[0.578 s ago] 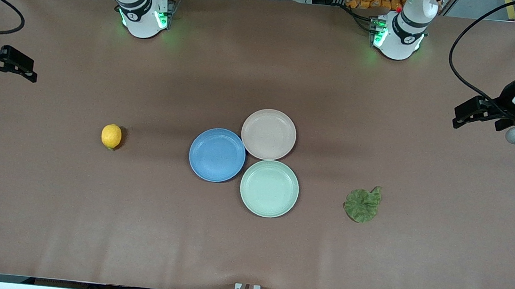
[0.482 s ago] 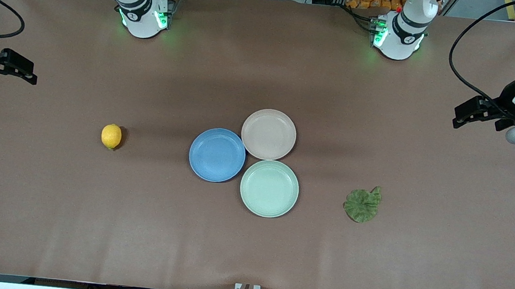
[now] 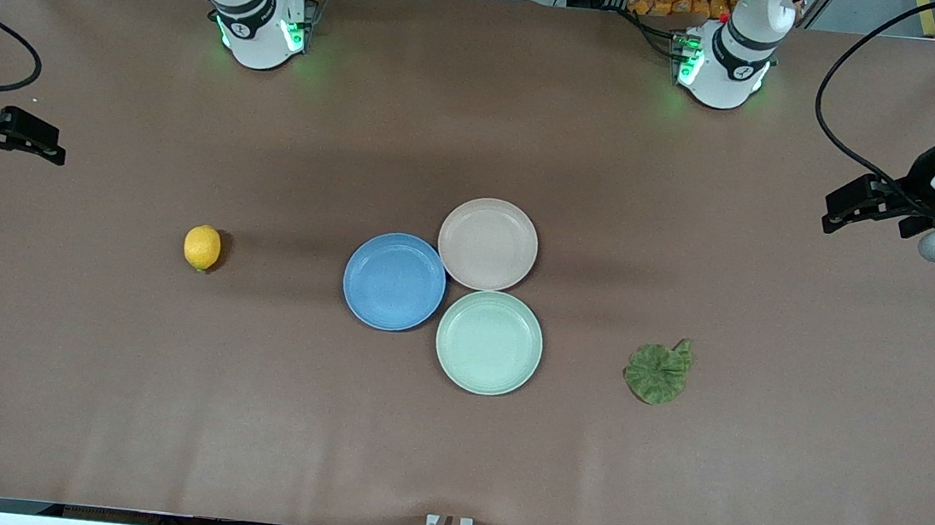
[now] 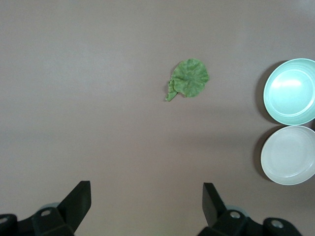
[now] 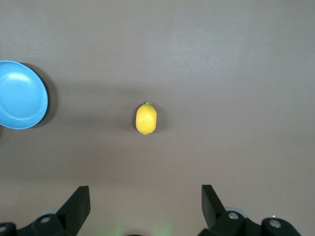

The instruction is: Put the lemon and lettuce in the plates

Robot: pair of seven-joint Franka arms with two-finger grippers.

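The yellow lemon [image 3: 202,247] lies on the brown table toward the right arm's end; it also shows in the right wrist view [image 5: 146,119]. The dark green lettuce [image 3: 658,373] lies toward the left arm's end and shows in the left wrist view [image 4: 189,79]. The blue plate [image 3: 394,281] and the beige-pink plate [image 3: 487,243] sit empty at mid-table, touching. My right gripper [image 3: 58,149] [image 5: 145,189] is open and empty, held high over its end of the table. My left gripper [image 3: 829,213] [image 4: 146,187] is open and empty, held high over the other end.
A pale mint-green plate [image 3: 489,342] sits empty against the other two plates, nearer to the front camera. The two arm bases [image 3: 258,28] [image 3: 722,64] stand along the table's back edge. Cables hang beside both wrists.
My right gripper has shifted slightly lower in the front view. The left gripper, the lemon, the lettuce and the plates have not moved.
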